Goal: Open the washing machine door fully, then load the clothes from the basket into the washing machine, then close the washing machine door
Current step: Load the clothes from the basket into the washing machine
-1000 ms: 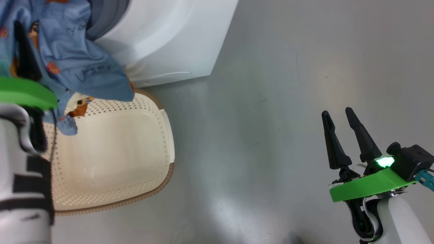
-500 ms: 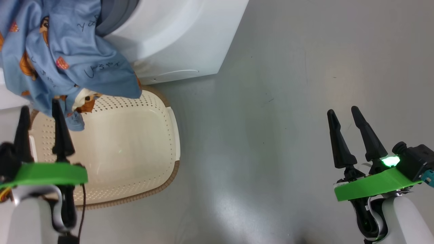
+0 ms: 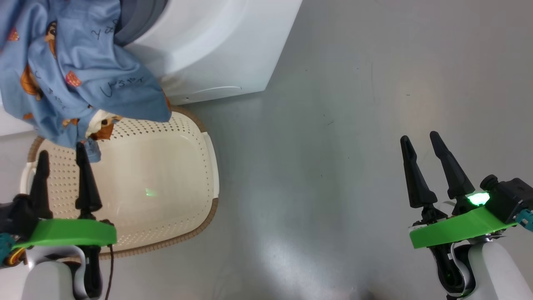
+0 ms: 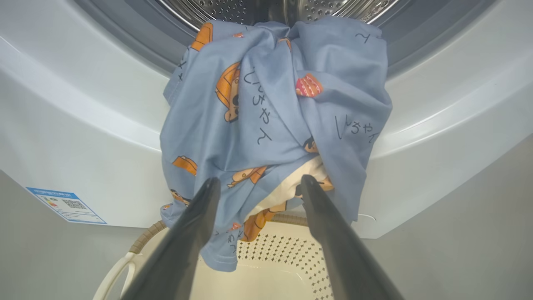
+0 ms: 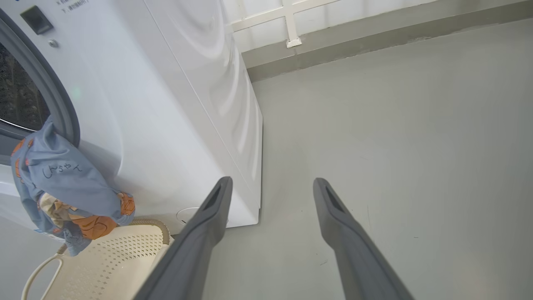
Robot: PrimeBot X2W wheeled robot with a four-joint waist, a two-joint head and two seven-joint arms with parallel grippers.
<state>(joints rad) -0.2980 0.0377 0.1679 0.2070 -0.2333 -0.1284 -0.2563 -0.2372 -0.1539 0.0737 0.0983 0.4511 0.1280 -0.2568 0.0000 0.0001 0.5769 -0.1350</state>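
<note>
Grey floor (image 3: 333, 166) beneath us; our left gripper (image 3: 61, 149) and right gripper (image 3: 419, 136) stand wide open, empty, while the clothes (image 3: 83, 71) hang from the washing machine (image 3: 216, 41) mouth over the basket (image 3: 158, 175).

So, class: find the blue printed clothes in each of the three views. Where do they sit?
Head view: clothes top left, hanging from the washing machine's opening.
Left wrist view: clothes centre, above the basket.
Right wrist view: clothes at left edge, below middle.
Shared landmark: the basket just beneath them.
</note>
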